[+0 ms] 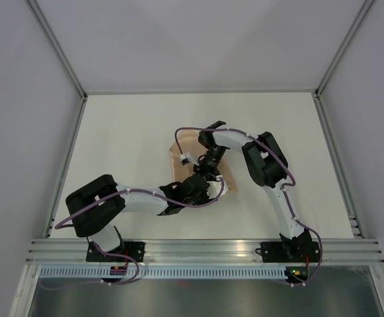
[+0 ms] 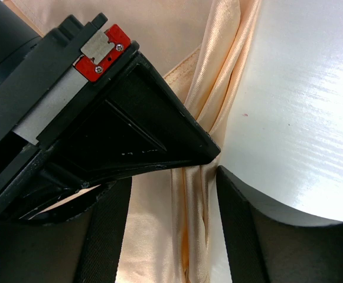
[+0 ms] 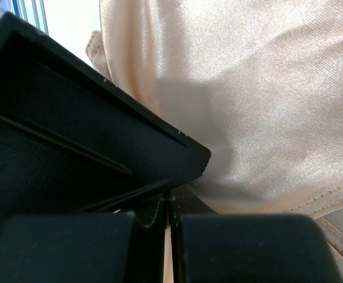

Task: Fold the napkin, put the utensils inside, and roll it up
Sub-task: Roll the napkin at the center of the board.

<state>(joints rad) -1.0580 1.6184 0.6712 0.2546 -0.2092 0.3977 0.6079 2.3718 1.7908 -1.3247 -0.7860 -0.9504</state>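
left gripper (image 2: pixel 171 180): forearm stretched low across from near-left, jaws apart astride napkin (image 2: pixel 159 23) fold | right gripper (image 3: pixel 170 219): elbow bent, doubling back leftward, clamped on napkin

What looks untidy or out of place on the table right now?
The napkin is not lying flat. In the left wrist view, its edge beside the white table is gathered into a raised, twisted ridge that runs between the open fingers of the left gripper. Nothing looks spilled or damaged.
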